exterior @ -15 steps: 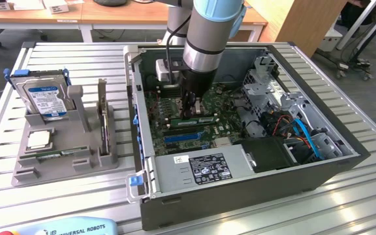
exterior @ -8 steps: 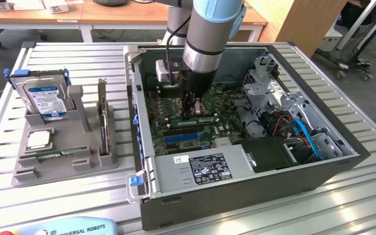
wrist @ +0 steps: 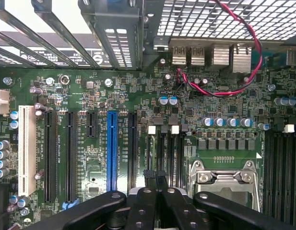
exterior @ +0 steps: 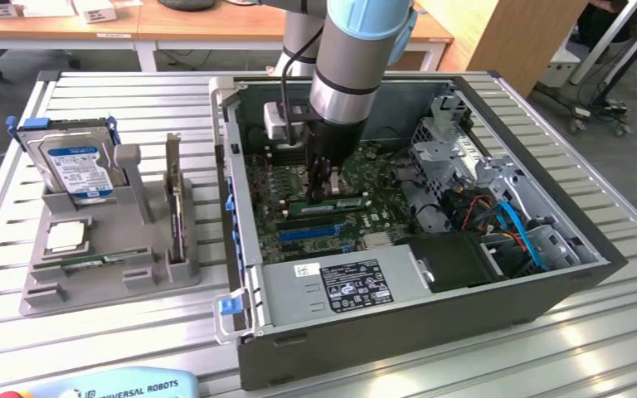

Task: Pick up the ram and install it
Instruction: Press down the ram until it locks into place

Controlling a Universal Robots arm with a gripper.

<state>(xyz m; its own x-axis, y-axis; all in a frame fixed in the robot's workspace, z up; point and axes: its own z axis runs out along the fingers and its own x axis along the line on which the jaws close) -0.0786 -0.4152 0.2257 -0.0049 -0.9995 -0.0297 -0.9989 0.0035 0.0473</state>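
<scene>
Here, one ram stick (exterior: 338,201) is seen on the board inside one open computer case (exterior: 407,323), beneath the closed gripper (exterior: 321,196), on a slatted metal bench (exterior: 97,332).

Wooden desks (exterior: 186,25), slatted metal table (exterior: 97,348)

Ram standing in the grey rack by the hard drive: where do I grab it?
Take the ram by its exposed top edge, straight from above, pinching its flat faces. It stands on edge in the grey rack, whose slot holds its lower edge.
</scene>
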